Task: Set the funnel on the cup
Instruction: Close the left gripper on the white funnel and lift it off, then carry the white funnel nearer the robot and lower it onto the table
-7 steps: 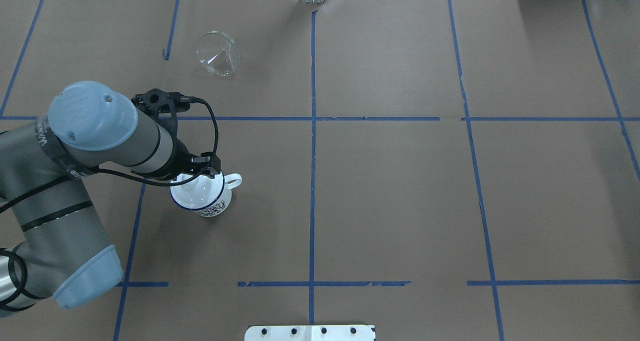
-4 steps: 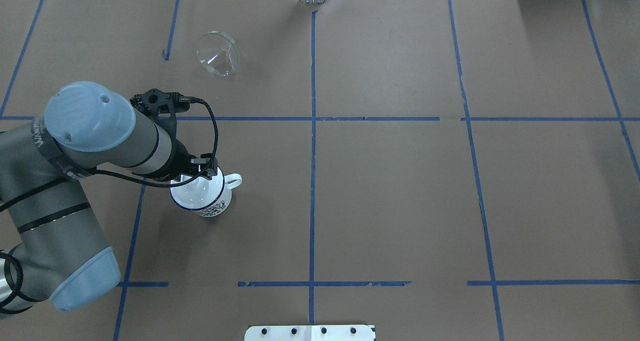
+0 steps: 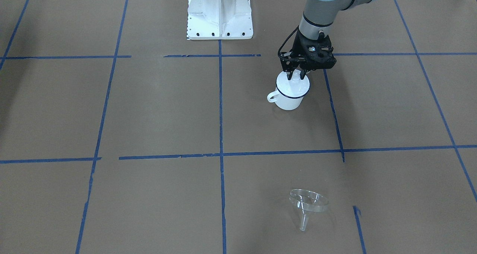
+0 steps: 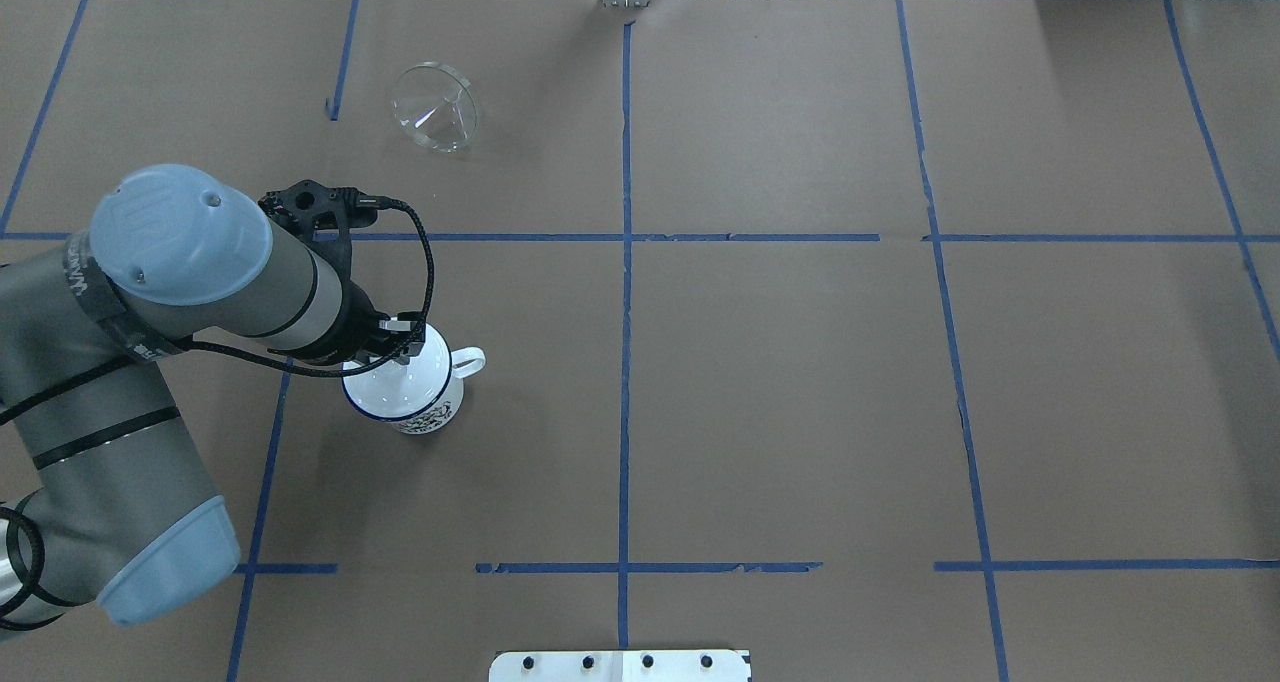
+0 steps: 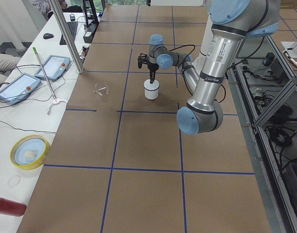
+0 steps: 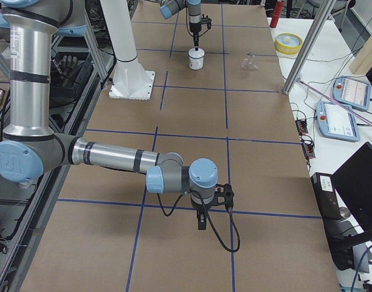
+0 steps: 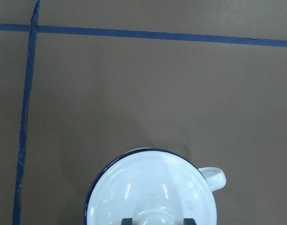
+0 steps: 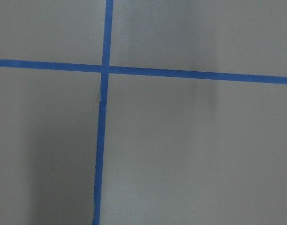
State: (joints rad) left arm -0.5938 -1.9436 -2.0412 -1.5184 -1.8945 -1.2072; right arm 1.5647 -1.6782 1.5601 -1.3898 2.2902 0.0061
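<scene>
1. Left claw: points straight down over the cup. Fingertips are cut off by the bottom edge of the wrist view. They stand on either side of the knob, still closing and not yet clamped on it.
2. Lid: white, domed, seated on the cup and covering its mouth. The cup's interior is hidden.
3. Cup: white with a dark blue rim, upright on the bench. It stands left of centre in the overhead view. Handle points to 3 o'clock there. The arm hides part of the rim, and a dark print on the near wall is too small to read.
4. Funnel: clear, lying tipped on the bench at 12 o'clock from the cup, well apart, touched by nothing. In the front-facing view its spout points to 6 o'clock. Its walls are hard to trace against the brown paper.
5. Right claw: seen only in the right side view, well above bare bench. Its wrist view shows only blue tape lines. Open or closed: cannot tell.
</scene>
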